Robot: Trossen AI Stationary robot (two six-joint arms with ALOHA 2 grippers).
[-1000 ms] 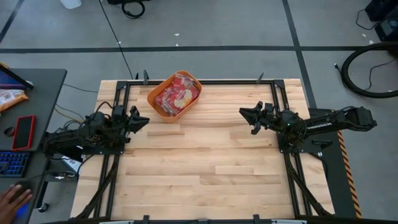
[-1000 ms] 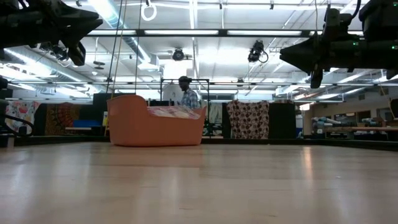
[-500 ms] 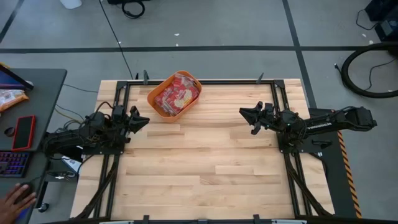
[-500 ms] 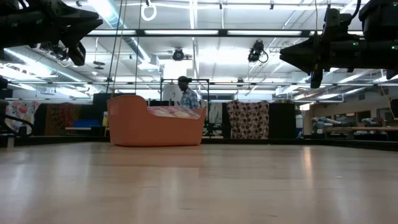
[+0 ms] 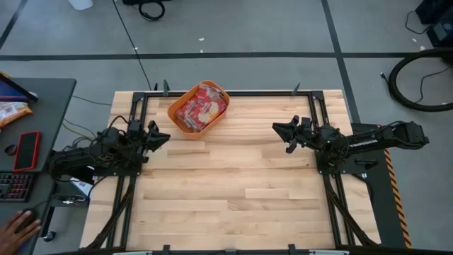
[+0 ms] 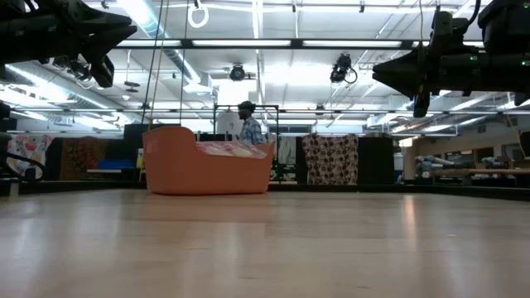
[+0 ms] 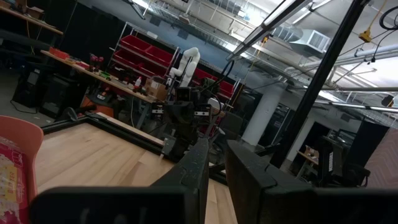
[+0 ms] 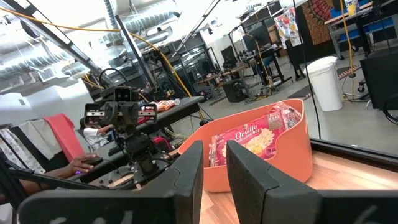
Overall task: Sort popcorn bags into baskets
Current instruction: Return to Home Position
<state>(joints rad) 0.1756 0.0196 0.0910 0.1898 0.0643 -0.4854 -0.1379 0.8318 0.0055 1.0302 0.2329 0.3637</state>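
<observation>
The orange basket (image 5: 174,113) stands at the table's far edge, left of centre. Several red popcorn bags (image 5: 201,108) lie inside it, and their tops show above the rim (image 6: 228,149). The right wrist view shows the basket (image 8: 280,168) and the bags (image 8: 249,140). Its rim (image 7: 22,134) also shows in the left wrist view. My left gripper (image 5: 164,134) hangs above the table's left side, shut, near the basket. My right gripper (image 5: 277,129) hangs above the right side, shut, pointing toward the left arm. Both are well above the table (image 6: 124,33) (image 6: 377,74).
Bare wooden table top (image 5: 233,191) spreads between and in front of the arms. Black frame rails (image 5: 134,113) run along the table's sides. A side desk (image 5: 42,106) on the left carries a red phone (image 5: 27,150). A person's hand (image 5: 18,227) is near it.
</observation>
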